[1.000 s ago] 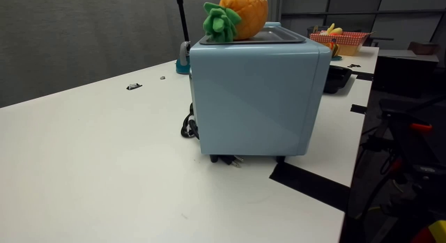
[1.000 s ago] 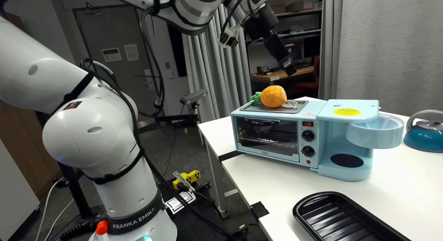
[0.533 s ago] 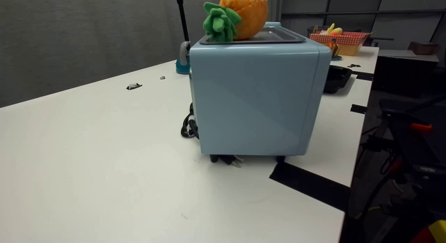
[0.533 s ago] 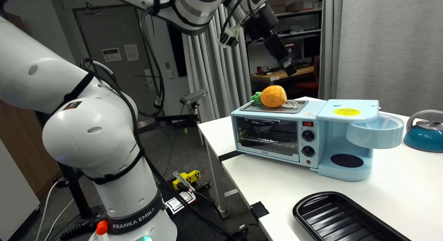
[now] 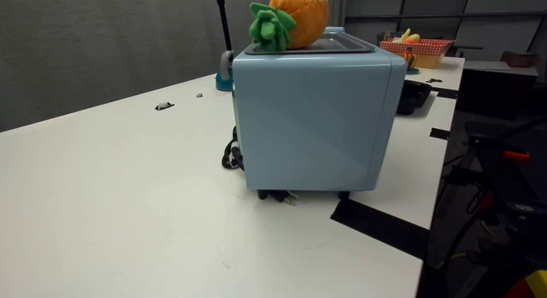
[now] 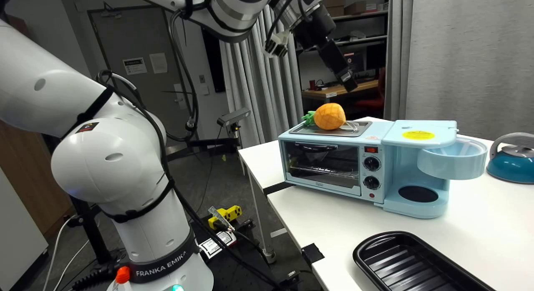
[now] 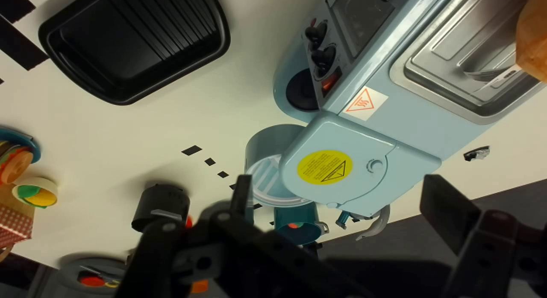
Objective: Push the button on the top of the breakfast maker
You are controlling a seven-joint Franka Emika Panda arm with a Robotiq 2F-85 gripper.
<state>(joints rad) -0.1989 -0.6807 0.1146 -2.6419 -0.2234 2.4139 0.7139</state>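
Note:
The pale blue breakfast maker (image 5: 312,122) stands on the white table and shows in both exterior views (image 6: 389,170) and the wrist view (image 7: 423,122). A small round button (image 7: 376,165) sits on its top lid, beside a yellow round sticker (image 7: 324,167), in the wrist view. My gripper (image 6: 347,80) is in the air above and behind the breakfast maker in an exterior view, touching nothing. In the wrist view the gripper (image 7: 337,182) has its two fingers wide apart with nothing held between them. The gripper is out of view in the other picture of the appliance's plain side.
An orange toy pineapple (image 6: 329,116) lies on the metal griddle tray (image 6: 358,129) on top of the appliance. A black pan (image 7: 136,41) lies in front of it. A teal kettle (image 6: 513,163) stands beside it. A black cord (image 5: 233,154) lies behind. A checkered basket (image 5: 421,48) stands farther off.

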